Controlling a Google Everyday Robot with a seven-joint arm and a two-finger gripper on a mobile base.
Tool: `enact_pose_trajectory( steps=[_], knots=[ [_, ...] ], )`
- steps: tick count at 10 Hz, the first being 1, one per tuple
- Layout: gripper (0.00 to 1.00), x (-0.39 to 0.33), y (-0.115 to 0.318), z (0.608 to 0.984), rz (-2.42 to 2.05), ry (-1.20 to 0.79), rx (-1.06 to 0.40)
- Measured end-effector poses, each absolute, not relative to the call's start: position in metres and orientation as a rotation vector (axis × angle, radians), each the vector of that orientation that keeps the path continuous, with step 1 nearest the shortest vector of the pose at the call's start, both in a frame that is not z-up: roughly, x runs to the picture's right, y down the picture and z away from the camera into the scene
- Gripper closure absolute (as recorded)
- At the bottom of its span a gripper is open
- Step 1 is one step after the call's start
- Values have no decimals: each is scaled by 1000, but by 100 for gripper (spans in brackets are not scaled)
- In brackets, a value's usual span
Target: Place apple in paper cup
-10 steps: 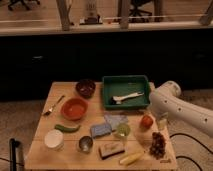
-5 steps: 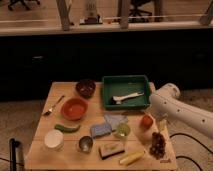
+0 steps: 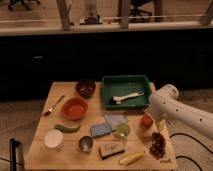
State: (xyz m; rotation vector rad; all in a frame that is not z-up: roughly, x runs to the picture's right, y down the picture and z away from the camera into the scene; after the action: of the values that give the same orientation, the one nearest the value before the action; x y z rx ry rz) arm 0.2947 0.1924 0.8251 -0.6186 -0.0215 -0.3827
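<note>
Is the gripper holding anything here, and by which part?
It cannot be told. The gripper sits beside the apple at the right side of the table, largely hidden by the white arm, so no hold is visible.

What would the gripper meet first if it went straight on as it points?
Likely the small round red-orange apple, close beside the gripper below the white arm; depth is unclear.

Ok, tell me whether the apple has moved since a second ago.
No. The apple keeps its spot just below the green tray's right corner, with the gripper close beside it.
</note>
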Motion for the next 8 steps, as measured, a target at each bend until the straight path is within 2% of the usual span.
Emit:
enact_pose_trajectory(
  steps=[8],
  knots=[
    [20,303,195,843,-394,-58,-636]
  ],
)
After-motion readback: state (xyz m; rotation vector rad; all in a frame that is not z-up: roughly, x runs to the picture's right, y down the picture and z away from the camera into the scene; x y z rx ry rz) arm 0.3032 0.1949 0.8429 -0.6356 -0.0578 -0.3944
